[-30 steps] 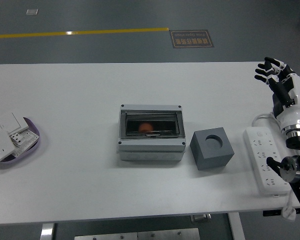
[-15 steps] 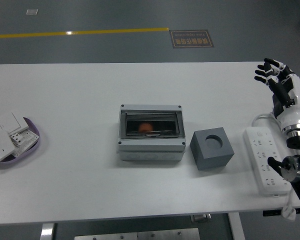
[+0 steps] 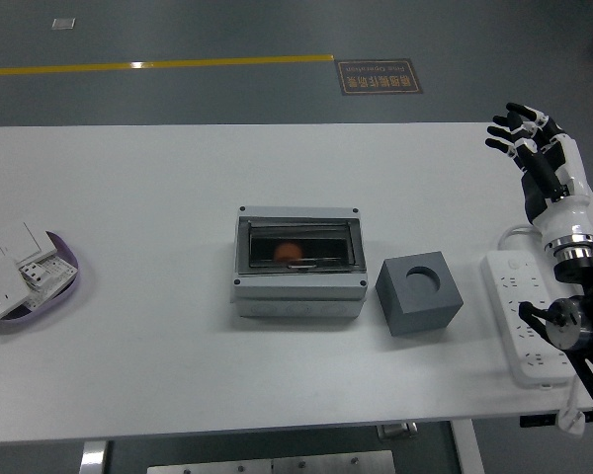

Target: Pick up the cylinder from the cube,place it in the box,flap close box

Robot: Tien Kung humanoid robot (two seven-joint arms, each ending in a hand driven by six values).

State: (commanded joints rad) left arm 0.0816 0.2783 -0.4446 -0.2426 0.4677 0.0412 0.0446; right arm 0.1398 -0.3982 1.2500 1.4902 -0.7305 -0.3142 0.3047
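A grey box sits mid-table with its clear flap down. Through the flap an orange cylinder shows inside. To the right of the box stands a dark grey cube with an empty round hole in its top. My right hand hovers over the table's far right edge, well away from the cube, fingers spread and holding nothing. My left hand is out of the picture.
A white power strip lies at the right edge under my right forearm. At the left edge a purple tray holds white wall switches.
My right hand has shifted a little to the left and up over the table's right edge. The box, cube and cylinder have not moved.
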